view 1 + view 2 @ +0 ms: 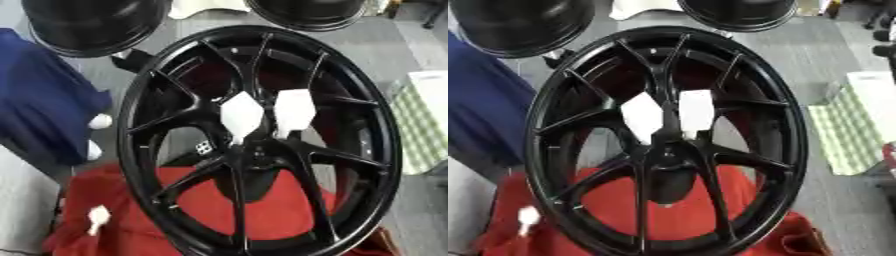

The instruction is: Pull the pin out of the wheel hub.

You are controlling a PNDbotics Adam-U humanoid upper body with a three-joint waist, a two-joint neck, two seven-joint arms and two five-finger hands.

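A large black spoked wheel hub [258,145] fills the middle of both views, lying tilted on a red cloth [267,210]. Two white pin-like pieces stand side by side just above the hub's centre. The left one [241,116] is diamond-shaped and the right one [293,111] is more oblong, each narrowing towards the hub. A third small white piece [97,218] lies loose on the red cloth at the lower left, outside the rim. Neither of my hands shows in either view.
Two more black wheels sit at the far edge, one at the upper left [92,22] and one at the top right [306,12]. Blue fabric [44,100] with two small white shapes lies left of the rim. A green checked cloth [846,130] lies to the right.
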